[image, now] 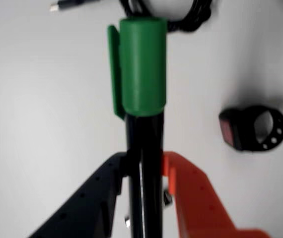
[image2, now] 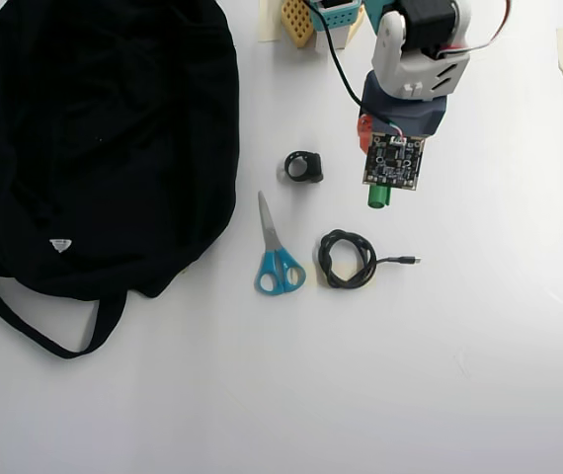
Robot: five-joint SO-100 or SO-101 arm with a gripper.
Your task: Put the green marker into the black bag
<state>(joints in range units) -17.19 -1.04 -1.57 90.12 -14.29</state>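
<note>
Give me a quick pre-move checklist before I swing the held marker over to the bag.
1. Grip: the gripper is closed on the black-barrelled green marker, black and orange fingers either side of the barrel. Ok.
2. Marker clear of the table: cannot tell.
3. Large floppy black bag in sight at overhead-view left. Ok.
4. Bag mouth open: cannot tell, no opening is visible.
5. Things along the path: a small black ring-shaped object and blue-handled scissors lie between arm and bag. Not ok if travelling low.
6. Coiled black cable lies off that path. Ok.

surface: plain white table (image2: 519, 395) — light: bright, even — shadows: soft
</note>
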